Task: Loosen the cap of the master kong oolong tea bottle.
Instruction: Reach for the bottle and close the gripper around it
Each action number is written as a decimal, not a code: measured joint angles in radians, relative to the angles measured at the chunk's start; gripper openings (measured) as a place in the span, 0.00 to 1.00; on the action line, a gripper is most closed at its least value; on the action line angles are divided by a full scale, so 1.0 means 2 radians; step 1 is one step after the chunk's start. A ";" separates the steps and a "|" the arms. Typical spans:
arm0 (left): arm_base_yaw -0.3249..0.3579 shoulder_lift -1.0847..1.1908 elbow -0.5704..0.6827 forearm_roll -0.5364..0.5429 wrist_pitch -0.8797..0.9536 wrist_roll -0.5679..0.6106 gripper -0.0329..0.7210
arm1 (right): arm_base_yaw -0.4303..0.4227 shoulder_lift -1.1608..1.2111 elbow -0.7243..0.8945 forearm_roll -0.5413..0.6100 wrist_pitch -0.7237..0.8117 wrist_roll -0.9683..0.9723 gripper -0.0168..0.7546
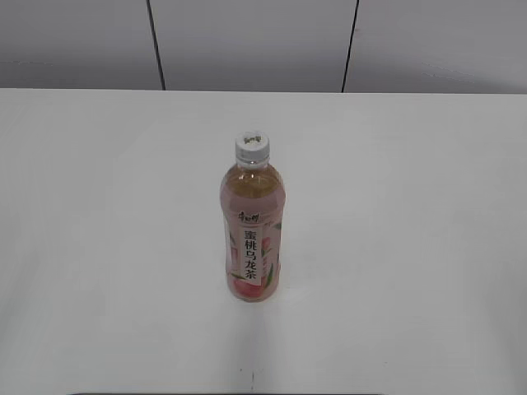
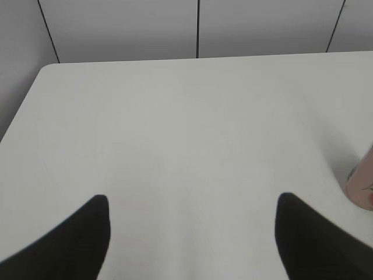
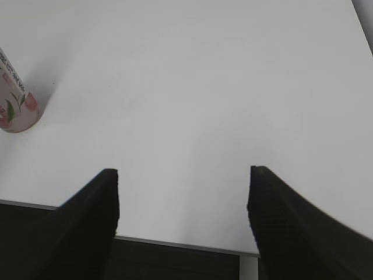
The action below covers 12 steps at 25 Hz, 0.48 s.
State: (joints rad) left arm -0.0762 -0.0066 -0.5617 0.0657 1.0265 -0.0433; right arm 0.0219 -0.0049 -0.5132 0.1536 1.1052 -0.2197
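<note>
The master kong oolong tea bottle (image 1: pixel 252 239) stands upright in the middle of the white table (image 1: pixel 412 247), with its pink peach label facing the exterior camera. Its white ribbed cap (image 1: pixel 252 146) sits on top. Neither gripper shows in the exterior view. In the left wrist view my left gripper (image 2: pixel 191 201) is open and empty, with the bottle's base (image 2: pixel 362 184) at the far right edge. In the right wrist view my right gripper (image 3: pixel 183 174) is open and empty, with the bottle's base (image 3: pixel 16 105) at the far left edge.
The table's front edge (image 3: pixel 175 242) runs just under my right gripper. A rounded table corner (image 2: pixel 49 67) and grey wall panels (image 2: pixel 198 26) show behind the table in the left wrist view.
</note>
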 joint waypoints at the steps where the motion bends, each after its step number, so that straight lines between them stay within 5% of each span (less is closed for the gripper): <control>1: 0.000 0.000 0.000 0.000 0.000 0.000 0.75 | 0.000 0.000 0.000 0.000 0.000 0.000 0.70; 12: 0.000 0.000 0.000 0.000 0.000 0.000 0.75 | 0.000 0.000 0.000 0.000 0.000 0.000 0.70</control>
State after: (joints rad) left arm -0.0762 -0.0066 -0.5617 0.0657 1.0265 -0.0433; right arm 0.0219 -0.0049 -0.5132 0.1544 1.1052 -0.2197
